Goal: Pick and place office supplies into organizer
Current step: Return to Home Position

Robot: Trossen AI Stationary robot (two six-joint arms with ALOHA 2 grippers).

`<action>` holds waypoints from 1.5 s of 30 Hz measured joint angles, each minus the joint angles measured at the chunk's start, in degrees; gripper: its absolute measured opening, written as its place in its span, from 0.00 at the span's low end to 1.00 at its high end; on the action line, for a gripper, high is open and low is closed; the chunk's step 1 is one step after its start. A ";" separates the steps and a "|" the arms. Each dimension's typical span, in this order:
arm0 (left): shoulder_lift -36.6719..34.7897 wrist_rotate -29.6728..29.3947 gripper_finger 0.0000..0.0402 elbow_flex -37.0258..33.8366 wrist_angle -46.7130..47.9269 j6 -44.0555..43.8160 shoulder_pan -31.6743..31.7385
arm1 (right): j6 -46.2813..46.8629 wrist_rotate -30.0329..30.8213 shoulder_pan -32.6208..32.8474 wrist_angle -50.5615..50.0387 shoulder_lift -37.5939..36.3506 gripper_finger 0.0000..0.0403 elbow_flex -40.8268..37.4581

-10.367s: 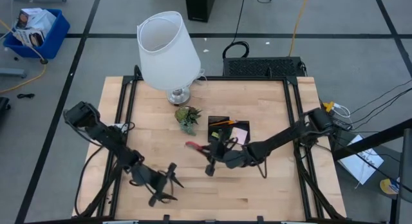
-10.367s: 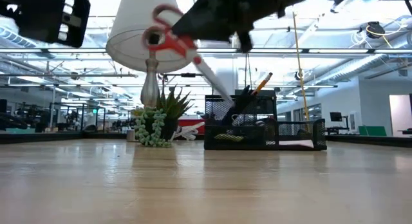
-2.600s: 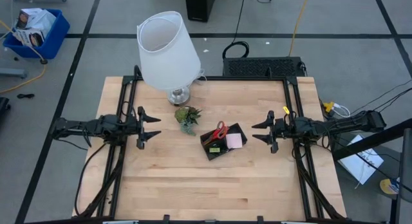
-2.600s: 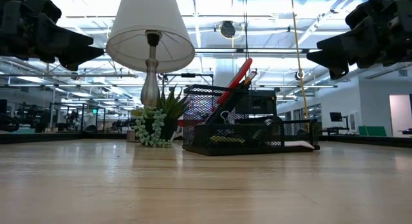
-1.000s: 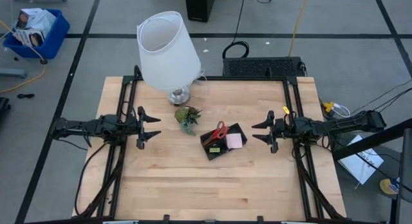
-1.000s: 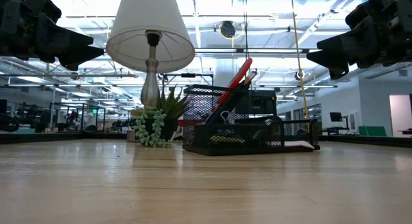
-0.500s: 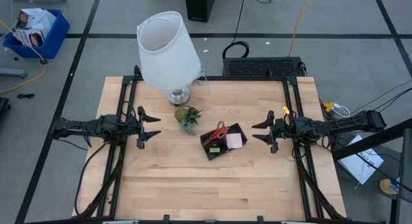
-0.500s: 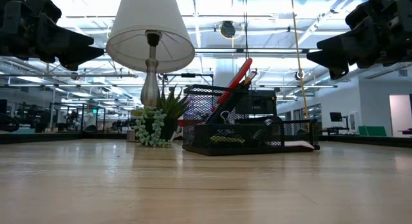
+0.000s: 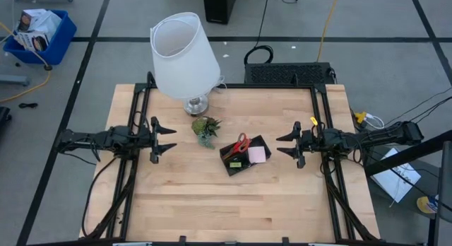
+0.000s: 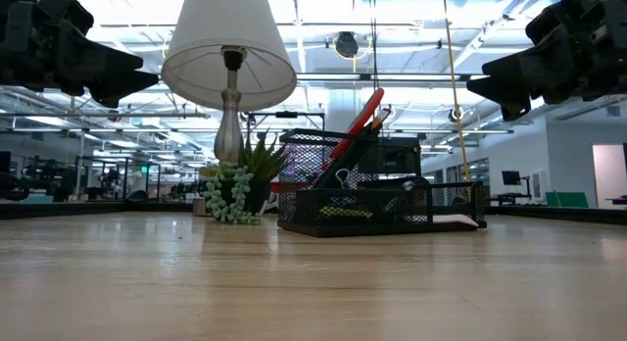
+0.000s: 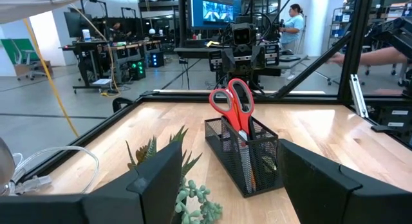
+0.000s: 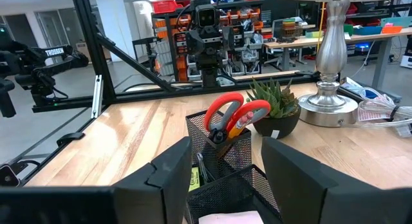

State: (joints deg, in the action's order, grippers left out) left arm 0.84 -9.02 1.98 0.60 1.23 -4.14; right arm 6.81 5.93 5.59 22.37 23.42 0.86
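**Supplies stowed, both tools spread and empty**

Over the light wooden table (image 9: 212,203), the left tool (image 9: 173,138) hangs at nine o'clock and the right tool (image 9: 279,145) at three, each with fingers spread and empty. The black wire-mesh organizer (image 10: 306,174) sits near centre, well apart from both. The red-handled scissors (image 9: 240,143) stand blades-down in its cup. They are probably stiff and light, best pinched at the loops. The pink square sticky-note pad (image 9: 257,154) lies on the organizer's three-o'clock side. It is likely soft, so take its edges.
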 joint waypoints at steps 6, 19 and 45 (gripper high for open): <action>0.00 0.00 0.64 0.00 0.00 0.00 0.00 | 0.00 -0.01 0.00 0.00 0.00 0.44 0.00; 0.01 0.02 0.64 0.00 0.00 0.00 -0.02 | 0.00 -0.01 0.00 0.00 0.00 0.44 0.00; 0.01 0.02 0.64 0.00 0.00 0.00 -0.01 | 0.00 -0.01 0.00 0.00 0.00 0.44 -0.01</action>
State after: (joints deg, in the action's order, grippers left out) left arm 0.85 -9.00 1.98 0.60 1.23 -4.15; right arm 6.81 5.92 5.60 22.37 23.42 0.86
